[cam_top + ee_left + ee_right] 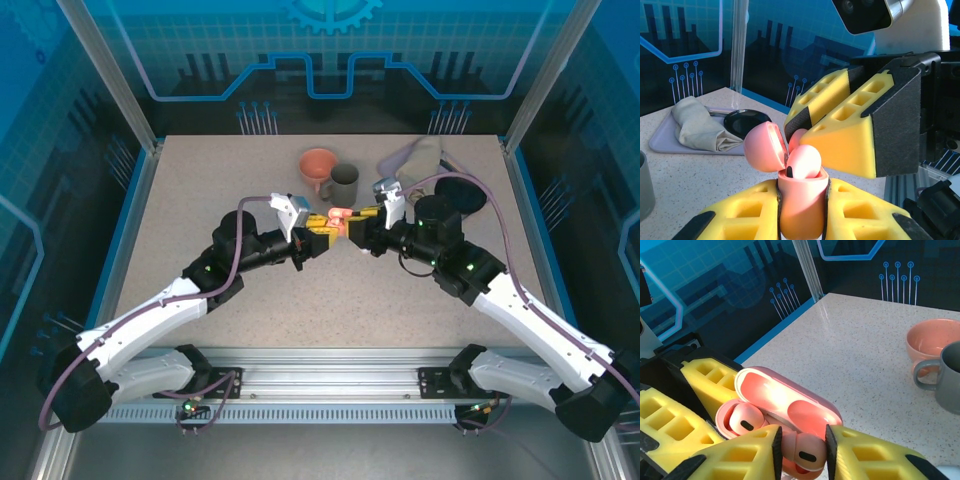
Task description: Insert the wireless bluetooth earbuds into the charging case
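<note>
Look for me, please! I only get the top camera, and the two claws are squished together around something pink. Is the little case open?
Observer: Yes. The right wrist camera shows the pink case with its lid flipped open.
Operator: Is an earbud inside?
Observer: One pink earbud sits in its slot.
Operator: Where's the other one?
Observer: The right gripper is pinching the second earbud at the case's mouth, beside the seated one.
</note>
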